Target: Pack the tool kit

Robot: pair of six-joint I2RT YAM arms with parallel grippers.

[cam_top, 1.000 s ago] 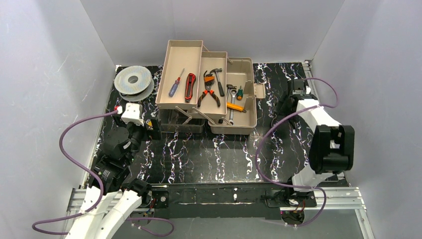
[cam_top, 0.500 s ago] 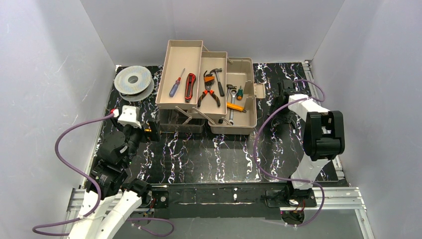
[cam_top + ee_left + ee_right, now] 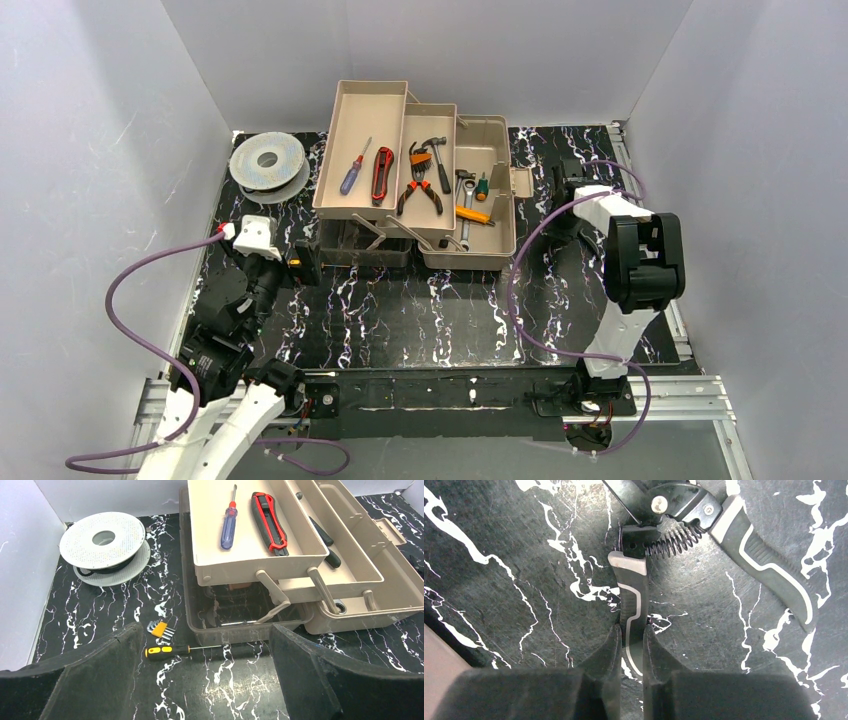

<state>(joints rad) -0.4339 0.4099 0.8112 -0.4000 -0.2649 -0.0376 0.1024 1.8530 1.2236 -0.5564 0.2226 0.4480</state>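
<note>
Here the right fingers [image 3: 609, 655] pinch one handle of the grey pliers [image 3: 674, 507], lying on the counter [image 3: 420, 310] right of the toolbox [image 3: 470, 262]; that handle runs straight ahead of them. The left fingers [image 3: 100, 670] stand released.

Spool [image 3: 120, 535] left of toolbox [image 3: 498, 190]; screwdriver [image 3: 167, 651] and hex keys [image 3: 161, 629] before it.

No legible text, label or number on anything

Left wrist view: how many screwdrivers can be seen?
2. A blue-handled one lies in the top tray; a yellow-and-black one lies on the table before the toolbox. More may be hidden inside it.
</note>
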